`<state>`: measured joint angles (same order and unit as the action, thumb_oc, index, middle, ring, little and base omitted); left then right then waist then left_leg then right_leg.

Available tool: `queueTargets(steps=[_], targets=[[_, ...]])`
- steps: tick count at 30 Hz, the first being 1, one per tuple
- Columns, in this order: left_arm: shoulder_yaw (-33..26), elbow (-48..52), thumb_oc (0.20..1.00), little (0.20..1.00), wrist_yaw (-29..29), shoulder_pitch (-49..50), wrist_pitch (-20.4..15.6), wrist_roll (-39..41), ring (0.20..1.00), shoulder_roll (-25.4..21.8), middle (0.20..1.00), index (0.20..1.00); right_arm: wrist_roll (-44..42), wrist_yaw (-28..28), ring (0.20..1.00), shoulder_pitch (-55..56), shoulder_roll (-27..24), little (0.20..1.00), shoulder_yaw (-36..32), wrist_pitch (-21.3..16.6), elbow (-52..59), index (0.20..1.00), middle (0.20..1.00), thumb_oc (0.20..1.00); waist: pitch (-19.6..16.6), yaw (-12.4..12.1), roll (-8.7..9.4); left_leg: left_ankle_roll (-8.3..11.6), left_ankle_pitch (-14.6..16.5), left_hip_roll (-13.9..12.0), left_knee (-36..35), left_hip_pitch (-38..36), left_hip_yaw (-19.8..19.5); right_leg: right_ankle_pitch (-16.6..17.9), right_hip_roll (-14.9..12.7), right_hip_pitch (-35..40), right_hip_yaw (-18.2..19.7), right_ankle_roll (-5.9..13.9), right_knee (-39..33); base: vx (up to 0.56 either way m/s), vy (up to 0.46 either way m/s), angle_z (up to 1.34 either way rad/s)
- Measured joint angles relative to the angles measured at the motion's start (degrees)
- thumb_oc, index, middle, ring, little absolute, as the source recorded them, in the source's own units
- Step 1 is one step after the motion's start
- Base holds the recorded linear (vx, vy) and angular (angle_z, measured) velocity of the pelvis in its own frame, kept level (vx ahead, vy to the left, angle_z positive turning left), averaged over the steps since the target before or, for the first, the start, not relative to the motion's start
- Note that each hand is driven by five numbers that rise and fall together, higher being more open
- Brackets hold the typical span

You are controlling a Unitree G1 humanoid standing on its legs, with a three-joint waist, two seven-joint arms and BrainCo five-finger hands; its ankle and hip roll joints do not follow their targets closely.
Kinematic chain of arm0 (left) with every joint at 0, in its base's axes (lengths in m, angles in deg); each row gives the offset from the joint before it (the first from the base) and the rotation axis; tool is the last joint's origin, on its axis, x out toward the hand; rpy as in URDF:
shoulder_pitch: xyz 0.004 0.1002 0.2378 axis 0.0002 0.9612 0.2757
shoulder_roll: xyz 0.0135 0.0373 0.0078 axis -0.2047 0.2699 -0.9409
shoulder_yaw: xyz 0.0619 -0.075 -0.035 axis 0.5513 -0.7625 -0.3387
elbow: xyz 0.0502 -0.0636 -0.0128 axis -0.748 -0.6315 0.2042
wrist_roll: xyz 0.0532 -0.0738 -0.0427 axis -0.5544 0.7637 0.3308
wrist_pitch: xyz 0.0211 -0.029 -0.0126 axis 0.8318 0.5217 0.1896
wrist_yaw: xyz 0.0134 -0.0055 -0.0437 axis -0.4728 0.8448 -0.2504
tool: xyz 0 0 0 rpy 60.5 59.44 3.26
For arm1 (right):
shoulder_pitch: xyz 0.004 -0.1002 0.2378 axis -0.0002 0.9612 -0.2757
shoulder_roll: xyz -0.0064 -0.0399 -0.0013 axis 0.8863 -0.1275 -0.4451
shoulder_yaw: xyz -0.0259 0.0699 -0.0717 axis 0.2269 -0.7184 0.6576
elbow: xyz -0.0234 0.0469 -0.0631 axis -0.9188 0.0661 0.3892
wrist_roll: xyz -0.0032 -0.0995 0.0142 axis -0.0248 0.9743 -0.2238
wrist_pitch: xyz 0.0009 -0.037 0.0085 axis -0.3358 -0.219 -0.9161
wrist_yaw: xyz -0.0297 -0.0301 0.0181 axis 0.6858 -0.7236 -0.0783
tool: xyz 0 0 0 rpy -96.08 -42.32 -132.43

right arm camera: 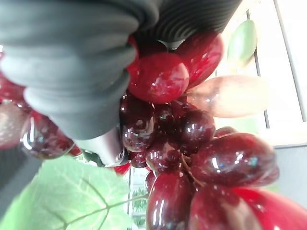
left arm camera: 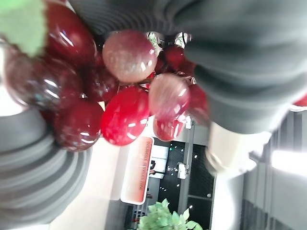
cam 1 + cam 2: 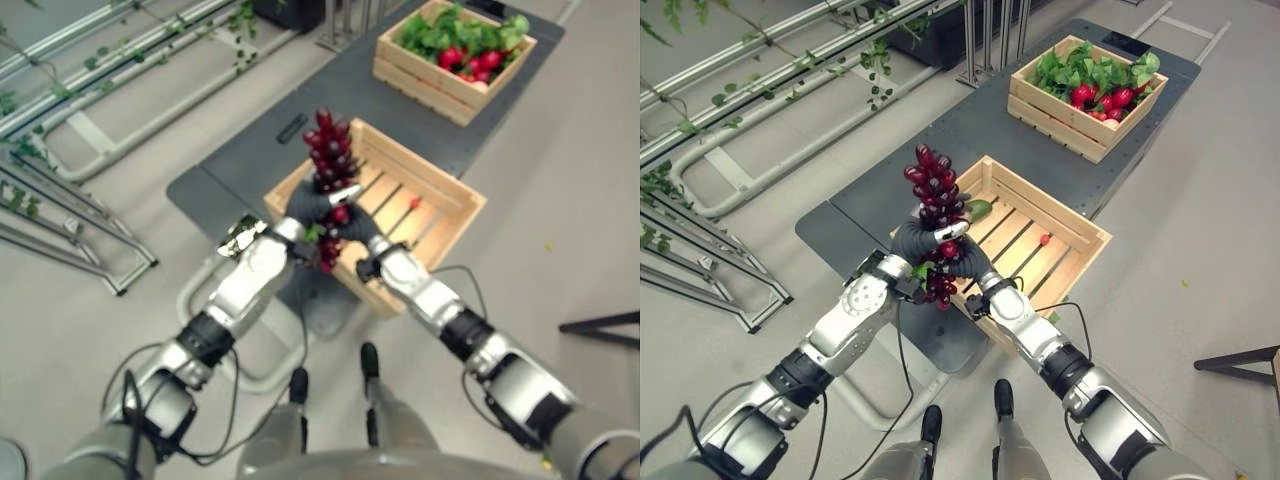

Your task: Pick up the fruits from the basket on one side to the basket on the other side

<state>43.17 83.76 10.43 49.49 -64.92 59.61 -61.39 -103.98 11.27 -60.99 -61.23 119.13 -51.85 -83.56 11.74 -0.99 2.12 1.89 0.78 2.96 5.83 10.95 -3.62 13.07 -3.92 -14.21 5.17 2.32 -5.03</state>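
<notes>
Grapes (image 3: 936, 190), 1 dark red bunch, are clasped between 2 hands, left hand (image 3: 912, 240) and right hand (image 3: 968, 256), both curled round it, above the near crate (image 3: 1076, 262). 2 crates are seen; 1 far crate (image 3: 1055, 118) is filled with produce.

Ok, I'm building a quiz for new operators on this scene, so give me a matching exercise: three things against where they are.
Things:
1. grape bunch
2. near crate
3. far crate

Places or states:
A. full of green leaves and red fruit
B. held between the left hand and the right hand
C. almost bare slats, one small red fruit inside

Pairs: 1-B, 2-C, 3-A
</notes>
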Motion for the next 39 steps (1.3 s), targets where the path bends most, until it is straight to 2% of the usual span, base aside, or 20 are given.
queueTargets(steps=[4,10,12,17,22,25,26,27,29,30,31,32,33,35,37,38,39], targets=[[-3.2,3.5,1.000,1.000,0.6,5.0,-1.2,1.5,1.000,2.0,1.000,1.000,0.2,-0.4,0.200,2.5,-0.3,0.200,-2.8,0.0,0.0,0.200,0.200,0.200,-0.3,0.0,0.11,-0.23,0.1,0.2,-0.1,-0.3,0.0,-0.2,-0.2,0.2,0.0,0.19,0.1,0.02,0.000,0.00],[-11.4,7.6,1.000,1.000,1.0,14.0,-2.9,1.7,1.000,2.6,1.000,1.000,1.0,-0.7,0.200,8.5,-1.7,0.200,-9.0,0.0,3.1,0.200,0.200,0.200,-0.3,-0.3,0.16,-0.50,0.6,0.1,-0.4,-1.6,-0.1,-0.8,-0.2,1.9,-0.2,0.37,0.0,0.01,0.000,0.00],[-13.2,7.9,1.000,1.000,1.0,16.3,-2.9,1.9,1.000,2.1,1.000,1.000,1.3,-0.9,0.200,10.0,-3.1,0.200,-9.9,0.0,3.7,0.200,0.200,0.200,-0.7,-0.3,0.74,-0.55,0.7,0.2,-0.5,-2.2,-0.2,-1.0,-0.2,2.1,-0.3,0.39,0.0,0.00,0.000,0.00],[-19.7,11.7,1.000,1.000,2.3,23.8,-3.4,1.8,1.000,1.9,1.000,1.000,3.3,0.0,0.200,18.1,-5.0,0.200,-17.5,-0.5,11.5,0.200,0.200,0.200,-1.4,-1.2,1.89,-0.64,0.7,0.2,-1.1,-2.4,-0.2,-1.3,-0.2,2.1,-0.3,0.62,0.0,-0.01,0.003,0.00],[-22.8,11.5,1.000,1.000,3.3,28.4,-3.5,1.5,1.000,2.2,1.000,1.000,5.1,0.8,0.200,23.7,-5.7,0.200,-22.4,-1.1,16.3,0.200,0.200,0.200,-1.7,-1.4,2.90,-0.75,0.8,0.4,-1.2,-2.3,-0.3,-1.5,-0.4,2.0,-0.4,0.85,-0.1,-0.04,0.018,0.01],[-23.6,11.3,1.000,1.000,3.4,29.9,-3.5,1.3,1.000,1.9,1.000,1.000,5.2,1.3,0.200,28.5,-5.6,0.200,-25.8,-1.8,19.2,0.200,0.200,0.200,-1.6,-1.4,4.36,-0.93,0.9,0.9,-0.9,-1.5,-0.2,-1.6,-0.7,1.4,-0.3,1.13,0.0,-0.11,0.011,-0.01],[-23.8,11.2,1.000,1.000,3.4,30.2,-3.5,1.2,1.000,1.6,1.000,1.000,5.4,1.6,0.200,30.3,-5.4,0.200,-26.7,-1.8,19.8,0.200,0.200,0.200,-1.9,-0.7,5.29,-0.98,1.0,1.2,-0.5,-0.8,0.2,-1.3,-0.6,0.4,-0.1,1.44,0.1,-0.11,-0.017,-0.08],[-24.0,11.3,1.000,1.000,3.4,30.4,-3.6,1.2,1.000,1.2,1.000,1.000,5.7,1.8,0.200,30.9,-5.3,0.200,-27.1,-1.8,20.2,0.200,0.200,0.200,-2.0,-1.2,5.65,-1.20,1.1,1.2,-0.1,-0.2,0.6,-1.4,-0.9,-0.1,0.4,1.71,0.3,-0.19,-0.011,-0.24],[-24.9,11.0,1.000,1.000,3.3,31.1,-3.8,-0.6,1.000,-0.3,1.000,1.000,5.7,2.3,0.200,31.6,-4.4,0.200,-27.3,-1.9,20.3,0.200,0.200,0.200,-1.8,0.3,7.31,-1.93,1.6,1.5,2.0,1.2,3.8,-1.0,-0.7,-1.9,0.7,3.43,0.8,-0.18,0.010,-0.48],[-26.5,10.6,1.000,1.000,3.1,32.1,-3.7,-2.2,1.000,-0.8,1.000,1.000,5.8,2.6,0.200,31.4,-4.0,0.200,-27.4,-1.9,20.3,0.200,0.200,0.200,-1.5,0.1,7.26,-2.68,1.6,-0.6,2.0,1.7,7.2,-4.6,-0.9,-3.0,-0.8,6.43,1.0,-0.10,0.066,-0.70],[-27.0,10.4,1.000,1.000,3.0,32.2,-3.7,-2.4,1.000,-0.6,1.000,1.000,5.8,2.7,0.200,31.5,-4.0,0.200,-27.7,-1.9,20.3,0.200,0.200,0.200,-1.2,-0.1,6.43,-2.91,1.5,-2.2,1.9,1.7,8.9,-7.6,-0.9,-3.8,-2.9,6.02,2.4,-0.21,0.087,-0.88],[-28.0,10.1,1.000,1.000,2.8,32.3,-3.7,-3.0,1.000,0.3,1.000,1.000,6.0,2.9,0.200,32.0,-4.2,0.200,-28.5,-1.9,20.5,0.200,0.200,0.200,0.0,0.0,4.34,-2.99,1.4,-5.3,2.0,1.6,11.7,-8.1,0.3,-4.7,-6.5,5.78,8.4,-0.19,0.049,-0.64],[-27.9,9.9,1.000,1.000,2.9,32.2,-3.7,-3.4,1.000,0.6,1.000,1.000,6.2,3.2,0.200,33.8,-4.2,0.200,-30.1,-1.9,21.3,0.200,0.200,0.200,0.6,-0.3,2.67,-3.03,1.2,-7.9,1.4,0.5,15.2,-10.8,0.4,-5.1,-9.3,5.57,16.4,-0.16,0.010,-0.57],[-28.3,9.2,1.000,1.000,2.8,32.7,-3.7,-3.4,1.000,0.1,1.000,1.000,6.3,3.3,0.200,35.9,-4.5,0.200,-30.9,-2.2,21.9,0.200,0.200,0.200,0.5,-1.4,2.52,-2.87,1.2,-9.5,0.4,-2.2,19.1,-15.1,-2.1,-1.6,-11.4,6.05,22.6,-0.12,-0.022,-0.57],[-29.1,9.1,1.000,1.000,2.8,32.8,-3.7,-3.4,1.000,0.1,1.000,1.000,6.5,3.4,0.200,36.5,-4.5,0.200,-31.4,-2.8,22.8,0.200,0.200,0.200,0.4,-3.2,2.38,-2.80,1.1,-10.5,0.2,-3.8,21.9,-17.7,-5.0,1.3,-13.8,6.08,24.8,-0.13,-0.028,-0.83],[-29.2,9.0,1.000,1.000,2.8,32.8,-3.7,-3.4,1.000,0.0,1.000,1.000,6.8,3.4,0.200,36.1,-4.5,0.200,-31.4,-2.9,23.3,0.200,0.200,0.200,0.2,-4.5,2.78,-2.61,1.1,-10.5,0.3,-3.9,22.3,-17.2,-6.1,2.7,-13.6,6.01,22.9,-0.13,-0.037,-0.86],[-29.4,8.9,1.000,1.000,2.8,32.8,-3.7,-3.4,1.000,-0.1,1.000,1.000,6.9,3.4,0.200,36.1,-4.5,0.200,-31.4,-3.0,23.7,0.200,0.200,0.200,0.0,-4.6,3.15,-2.39,1.1,-9.8,0.4,-3.9,22.3,-14.1,-6.6,3.8,-13.4,5.25,20.9,-0.16,-0.097,-0.89]])
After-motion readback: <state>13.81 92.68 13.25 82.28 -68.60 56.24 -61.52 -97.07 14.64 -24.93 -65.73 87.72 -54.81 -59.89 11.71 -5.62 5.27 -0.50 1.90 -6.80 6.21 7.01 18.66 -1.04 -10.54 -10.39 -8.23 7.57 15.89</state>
